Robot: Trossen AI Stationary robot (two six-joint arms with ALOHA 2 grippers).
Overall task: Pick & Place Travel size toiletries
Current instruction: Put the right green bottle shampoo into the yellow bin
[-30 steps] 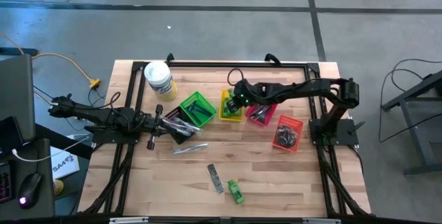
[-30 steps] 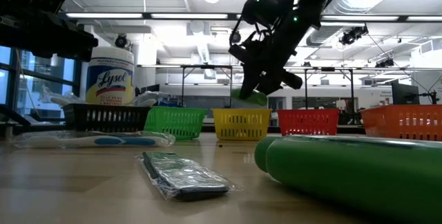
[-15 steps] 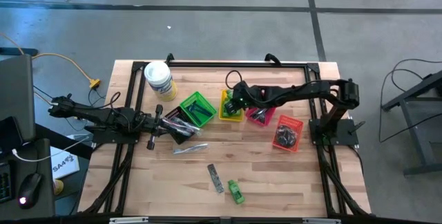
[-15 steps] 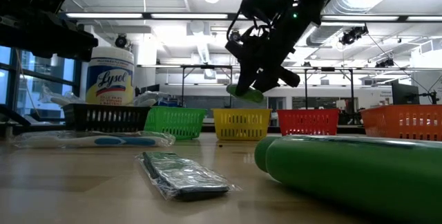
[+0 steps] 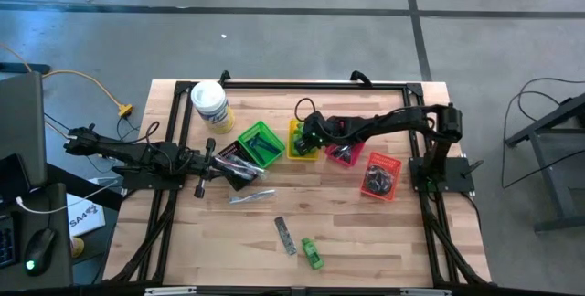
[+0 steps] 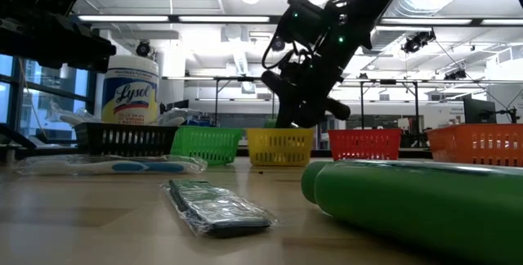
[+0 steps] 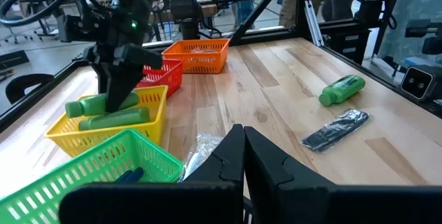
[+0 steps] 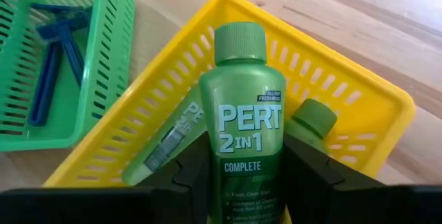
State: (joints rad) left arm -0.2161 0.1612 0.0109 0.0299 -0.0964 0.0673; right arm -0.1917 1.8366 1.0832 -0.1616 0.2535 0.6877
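Note:
My right gripper (image 8: 242, 175) is shut on a bright green "Pert 2 in 1" mini bottle (image 8: 243, 113) and reaches down into the yellow basket (image 8: 359, 89), where two more green bottles (image 8: 166, 144) (image 8: 312, 122) lie. In the high view this gripper (image 5: 307, 138) is over that basket (image 5: 294, 151). Blue razors (image 8: 52, 58) lie in the green basket (image 8: 103, 16). On the near table lie another green bottle (image 5: 313, 254), a dark wrapped comb (image 5: 285, 235) and a clear-wrapped stick (image 5: 251, 196). My left gripper (image 7: 242, 148) waits shut at the left, by the black basket (image 5: 236, 163). My right gripper pinches the bottle's lower body (image 8: 243, 182) between its two fingers, one on each side of the label. The fingers slant down from the table's right side and lie across the bottle. Its cap (image 8: 239, 44) points toward the table's far side; whether it rests on anything, I cannot tell.
Small baskets stand in a row at mid table: black, green, yellow, a red one (image 5: 345, 153) and an orange one (image 5: 380, 175). A white Lysol tub (image 5: 210, 104) stands at the far left. Bare wood lies along the near edge around the loose items.
My right gripper has gone down and a little toward the table's left with the green bottle, from above the yellow basket into it. In the low view the bottle, earlier clear above the rim, now sits behind the basket's wall. The fingers have stayed shut on it.

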